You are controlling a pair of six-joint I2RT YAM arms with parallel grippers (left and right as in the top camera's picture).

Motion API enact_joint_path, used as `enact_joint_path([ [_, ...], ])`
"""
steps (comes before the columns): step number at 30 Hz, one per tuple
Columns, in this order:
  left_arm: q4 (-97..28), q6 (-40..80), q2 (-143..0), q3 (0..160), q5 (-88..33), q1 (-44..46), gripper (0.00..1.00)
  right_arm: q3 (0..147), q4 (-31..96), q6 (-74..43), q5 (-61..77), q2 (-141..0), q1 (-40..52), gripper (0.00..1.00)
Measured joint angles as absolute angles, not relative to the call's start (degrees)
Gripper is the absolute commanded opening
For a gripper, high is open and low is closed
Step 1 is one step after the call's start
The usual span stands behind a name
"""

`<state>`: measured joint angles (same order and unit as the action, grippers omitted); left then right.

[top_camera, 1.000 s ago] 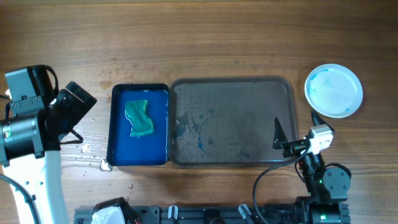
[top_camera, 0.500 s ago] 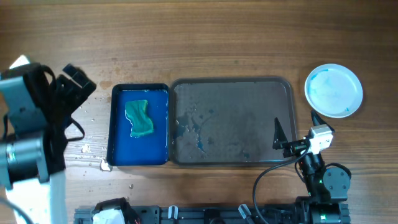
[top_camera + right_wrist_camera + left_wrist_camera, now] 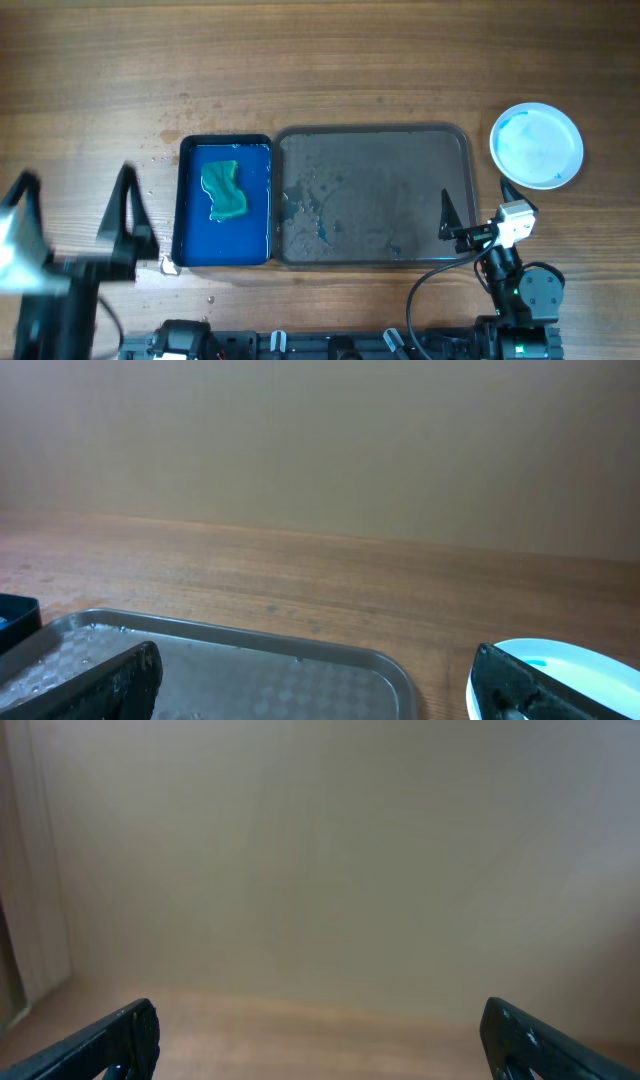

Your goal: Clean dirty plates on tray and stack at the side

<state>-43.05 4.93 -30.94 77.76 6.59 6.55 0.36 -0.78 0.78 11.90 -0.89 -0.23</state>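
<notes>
Two grippers, both spread wide, nothing held; left gripper point(image 3: 75, 205) hovers over the table point(image 3: 320, 60) left of the blue sponge tray point(image 3: 255, 220); right gripper point(image 3: 478, 203) sits at the right rim of the tray point(image 3: 400, 170), wet and blue-streaked; smeared white plate or plates just beyond its far-right corner; count unclear.

even, diffuse light is covering the table point(image 3: 350, 60) in the overhead view; shadows are showing only faintly. the left arm point(image 3: 60, 265) is smearing into motion blur at the lower left. wet patches on the tray point(image 3: 400, 170) are giving dull glints. the left wrist view is rendering a flat, low-contrast beige wall point(image 3: 320, 850). in both wrist views the near fingers point(image 3: 100, 685) are appearing dark and soft, while the plate point(image 3: 590, 660) is reading bright.
</notes>
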Motion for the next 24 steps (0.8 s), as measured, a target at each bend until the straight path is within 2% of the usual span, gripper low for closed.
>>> enact_joint_path([
  [8, -53.1, 4.3, -17.7, 77.9, 2.7, 6.7, 1.00, 0.4, -0.8, 0.8, 11.9, -0.9, -0.2, 1.00],
  [14, -60.7, 4.1, -16.5, 77.9, 1.6, 6.7, 1.00, 0.4, -0.8, 0.8, 11.9, -0.9, -0.2, 1.00],
  [19, -60.0, 4.1, -16.5, 77.7, 1.6, 6.7, 1.00, 0.4, -0.8, 0.8, 11.9, -0.9, -0.2, 1.00],
  [24, -53.7, 4.1, -10.8, 72.3, 0.4, 6.7, 1.00, 0.4, -0.8, 0.8, 11.9, -0.9, -0.2, 1.00],
])
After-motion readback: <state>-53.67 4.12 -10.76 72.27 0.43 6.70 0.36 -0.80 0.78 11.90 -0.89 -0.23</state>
